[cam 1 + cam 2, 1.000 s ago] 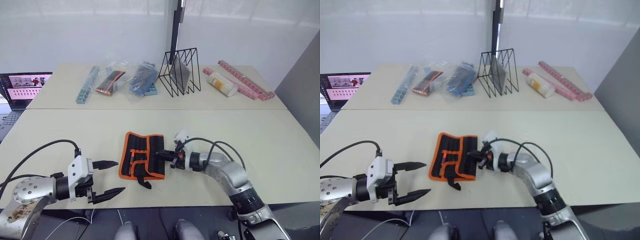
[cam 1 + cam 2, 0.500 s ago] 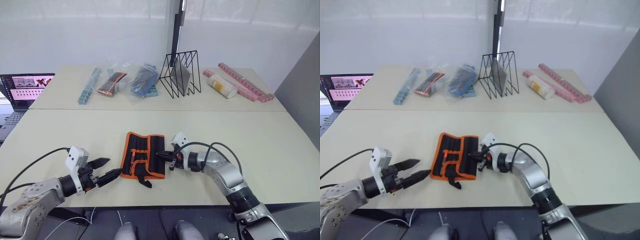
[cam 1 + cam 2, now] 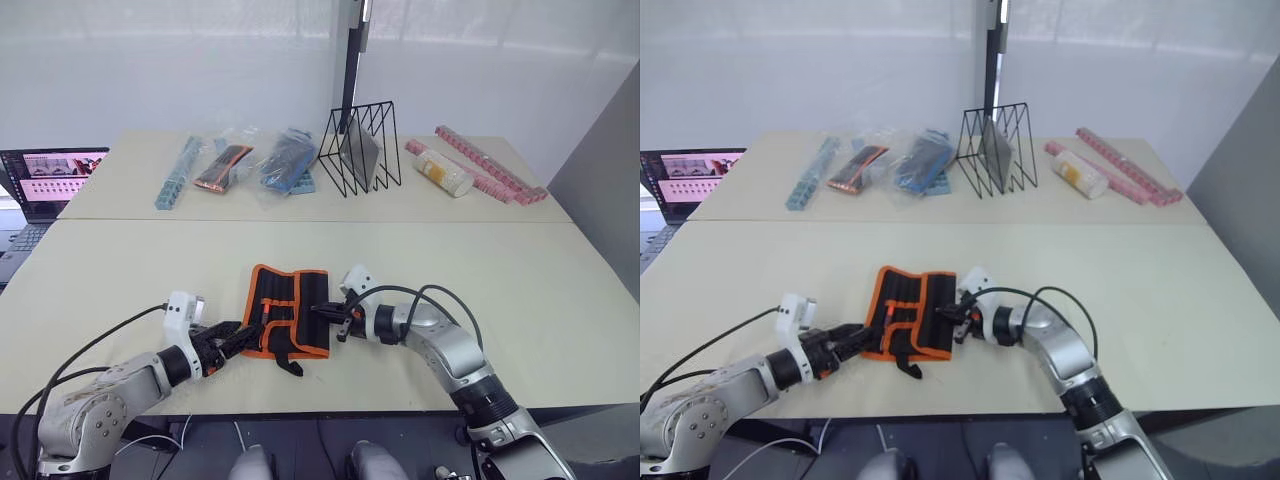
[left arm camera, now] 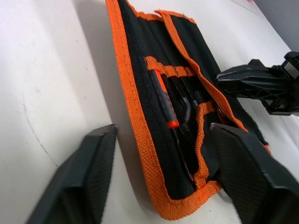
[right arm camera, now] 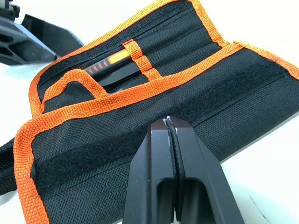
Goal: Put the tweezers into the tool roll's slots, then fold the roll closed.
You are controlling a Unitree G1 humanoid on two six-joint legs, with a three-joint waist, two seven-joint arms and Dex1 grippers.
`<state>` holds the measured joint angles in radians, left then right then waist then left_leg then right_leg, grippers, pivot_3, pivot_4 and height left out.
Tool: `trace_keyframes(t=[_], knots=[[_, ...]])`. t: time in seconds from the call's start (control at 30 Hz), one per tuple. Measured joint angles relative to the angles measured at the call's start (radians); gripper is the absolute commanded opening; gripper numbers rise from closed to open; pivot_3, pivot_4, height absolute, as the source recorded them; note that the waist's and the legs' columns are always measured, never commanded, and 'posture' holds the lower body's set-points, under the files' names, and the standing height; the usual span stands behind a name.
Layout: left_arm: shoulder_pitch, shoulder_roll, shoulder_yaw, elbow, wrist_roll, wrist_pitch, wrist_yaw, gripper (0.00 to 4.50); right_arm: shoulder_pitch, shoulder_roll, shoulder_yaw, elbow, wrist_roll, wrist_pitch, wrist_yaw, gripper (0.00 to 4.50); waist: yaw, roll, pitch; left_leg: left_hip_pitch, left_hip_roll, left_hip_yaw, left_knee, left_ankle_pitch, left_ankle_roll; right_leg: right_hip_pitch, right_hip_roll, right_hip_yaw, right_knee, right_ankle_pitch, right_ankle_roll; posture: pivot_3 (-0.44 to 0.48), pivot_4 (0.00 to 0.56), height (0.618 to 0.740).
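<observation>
Eye views: tool roll [image 3: 287, 321] lying partly folded near table's [image 3: 560, 300] front edge, left gripper [image 3: 238, 337] at its left edge, right gripper [image 3: 322, 312] at its right.

Left wrist: fingers [image 4: 79, 179] spread, straddling roll's corner; tweezers [image 4: 184, 116] tucked in slots [image 4: 187, 100].

Right wrist: fingers [image 5: 154, 186] pressed together over the roll's outer flap.

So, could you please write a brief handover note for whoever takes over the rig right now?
Left gripper: open, straddling the near-left corner of the tool roll.
Right gripper: shut, tips at the roll's right flap.
Roll lies on the table, right flap partly folded over; tools sit in the slots.
Done: slots look loaded, though the tweezers cannot be counted.
Left: finish folding the roll closed.
</observation>
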<state>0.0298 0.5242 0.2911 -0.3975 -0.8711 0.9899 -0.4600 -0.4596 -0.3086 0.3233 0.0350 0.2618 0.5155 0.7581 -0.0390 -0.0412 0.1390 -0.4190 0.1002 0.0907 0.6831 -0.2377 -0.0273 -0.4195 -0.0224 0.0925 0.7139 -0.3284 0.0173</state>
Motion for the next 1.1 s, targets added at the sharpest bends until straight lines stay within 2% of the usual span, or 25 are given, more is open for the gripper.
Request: trace_keyframes(t=[0.23,0.5,0.77,0.9,1.1], knots=[[0.003,0.0,-0.012,0.005,-0.013,0.04,0.009,0.01,0.0,0.004,-0.002,-0.005,-0.006,0.007,0.0,0.0,-0.001,0.0,0.0,0.0,0.0,0.0,0.0,0.0,0.0,0.0,0.0,0.0,0.0,0.0,0.0,0.0,0.15,0.687],[-0.02,0.007,-0.01,0.028,-0.007,0.029,0.004,0.01,0.004,0.005,-0.001,-0.013,-0.007,0.01,-0.001,0.0,0.0,0.0,0.0,-0.001,0.0,0.0,0.0,0.0,0.0,-0.001,0.0,0.0,0.0,0.0,0.0,0.0,0.15,0.687],[-0.103,0.161,-0.022,0.042,0.032,-0.027,-0.119,0.01,0.004,0.042,0.021,-0.013,-0.04,0.009,-0.031,0.0,-0.009,0.0,0.0,-0.001,0.0,-0.001,-0.001,0.0,-0.001,-0.003,0.001,0.0,0.0,0.0,0.0,0.0,0.15,0.687],[-0.136,0.221,-0.08,0.019,0.076,-0.053,-0.172,0.01,0.003,0.071,0.022,-0.005,-0.058,0.009,-0.056,0.0,-0.009,0.0,0.0,0.0,0.0,0.0,-0.002,0.001,-0.001,-0.002,0.001,0.001,0.0,0.0,0.0,0.0,0.15,0.687],[-0.205,0.215,-0.23,-0.012,0.116,-0.054,-0.208,0.01,0.007,0.087,0.023,-0.01,-0.082,0.009,-0.08,0.0,-0.003,0.0,0.0,0.0,0.0,0.0,-0.001,0.001,-0.002,-0.001,0.001,0.001,0.0,0.0,0.0,0.0,0.15,0.687]])
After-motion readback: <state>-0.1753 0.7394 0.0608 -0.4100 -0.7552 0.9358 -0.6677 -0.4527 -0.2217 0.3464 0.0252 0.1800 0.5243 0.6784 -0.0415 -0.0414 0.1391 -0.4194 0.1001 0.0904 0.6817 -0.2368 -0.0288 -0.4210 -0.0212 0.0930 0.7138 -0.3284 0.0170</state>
